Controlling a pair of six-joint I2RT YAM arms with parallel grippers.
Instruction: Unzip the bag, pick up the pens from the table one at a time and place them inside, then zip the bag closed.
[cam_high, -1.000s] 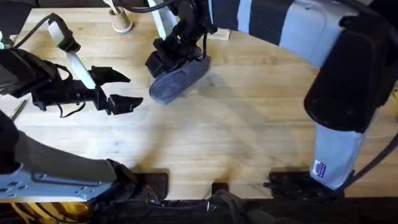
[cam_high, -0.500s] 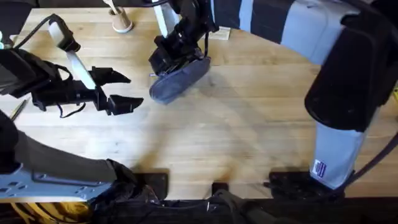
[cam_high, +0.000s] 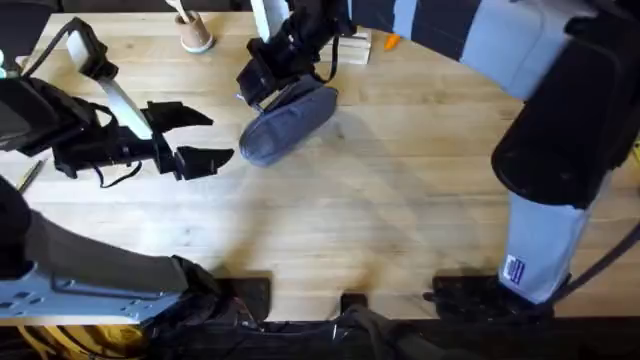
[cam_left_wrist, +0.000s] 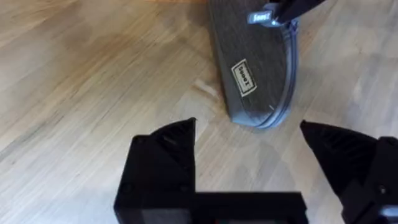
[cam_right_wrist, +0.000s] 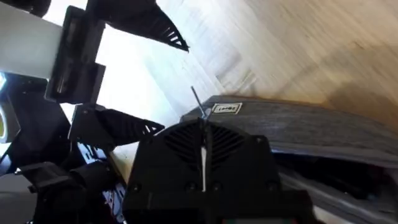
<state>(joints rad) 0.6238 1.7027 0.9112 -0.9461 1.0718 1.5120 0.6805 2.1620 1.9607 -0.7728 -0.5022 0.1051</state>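
While its small sewn label (cam_left_wrist: 244, 76) stays unreadable, the bag (cam_high: 288, 124) lies on the table (cam_high: 400, 210); right gripper (cam_high: 262, 80) pinches its zipper end, left gripper (cam_high: 192, 134) gapes empty.

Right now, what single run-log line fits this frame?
phase: unzipping | right gripper: shut on zipper pull at bag end | left gripper: open, empty, beside bag | bag: on table

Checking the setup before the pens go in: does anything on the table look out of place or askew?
The bag lies at a slant on the table, the right gripper at its far end. A small orange item sits at the far edge, beside a wooden block. Nothing looks spilled or damaged.
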